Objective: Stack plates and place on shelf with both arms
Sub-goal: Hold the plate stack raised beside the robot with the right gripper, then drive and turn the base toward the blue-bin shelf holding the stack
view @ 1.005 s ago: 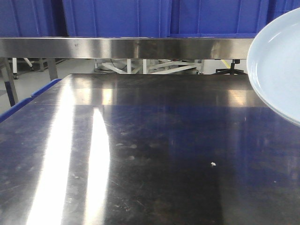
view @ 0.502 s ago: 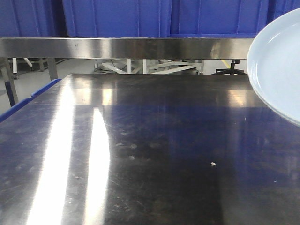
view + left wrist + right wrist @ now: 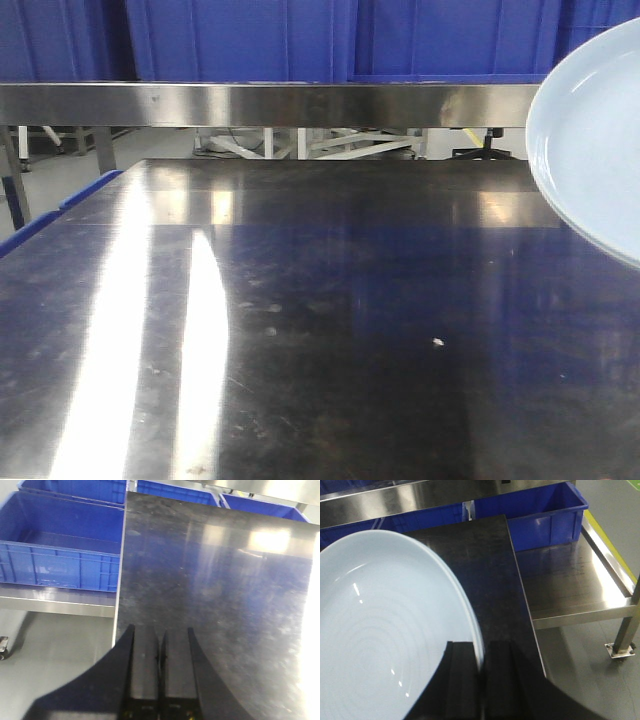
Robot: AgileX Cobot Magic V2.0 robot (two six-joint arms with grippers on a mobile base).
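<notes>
Right gripper pinches the plate just by its rim, left gripper is closed, empty. Thin hold, it could slip onto the desk

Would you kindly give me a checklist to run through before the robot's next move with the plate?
1. Grip: right end effector clamped on the plate rim: ok.
2. Free arm: left end effector shut, empty: ok.
3. Second plate located: cannot tell, only one in view.
4. Path over the table unobstructed: ok.
5. Room on the shelf: cannot tell, blue bins line it.
</notes>
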